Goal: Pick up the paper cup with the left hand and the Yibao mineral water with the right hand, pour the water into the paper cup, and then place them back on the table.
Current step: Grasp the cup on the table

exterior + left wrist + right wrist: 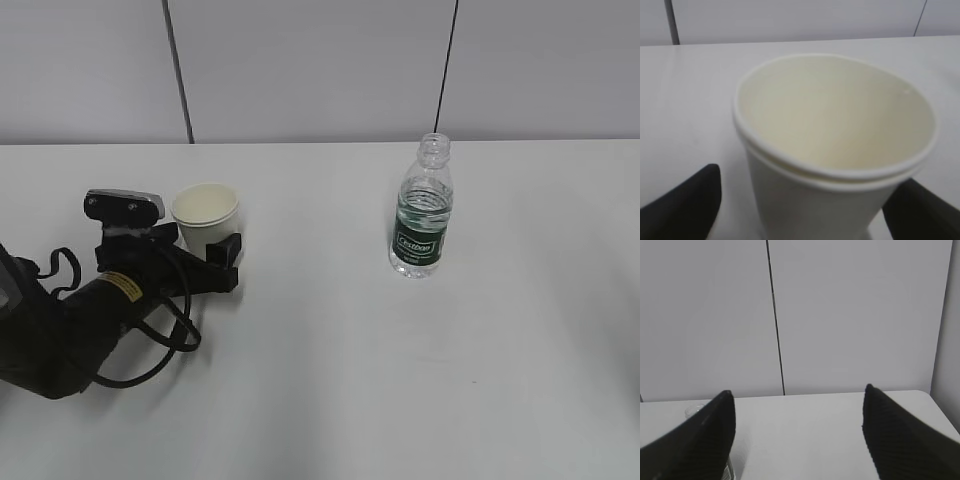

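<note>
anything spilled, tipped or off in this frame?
Nothing stands out. The paper cup stands upright and looks empty inside, between the open jaws of the left gripper. The capless Yibao mineral water stands upright, part full. The table shows no spill. The right gripper is open, holding nothing.

Paper cup [207, 214] matt cream paper; bottle [421, 212] clear glossy ribbed plastic; table [400, 370] smooth white.
</note>
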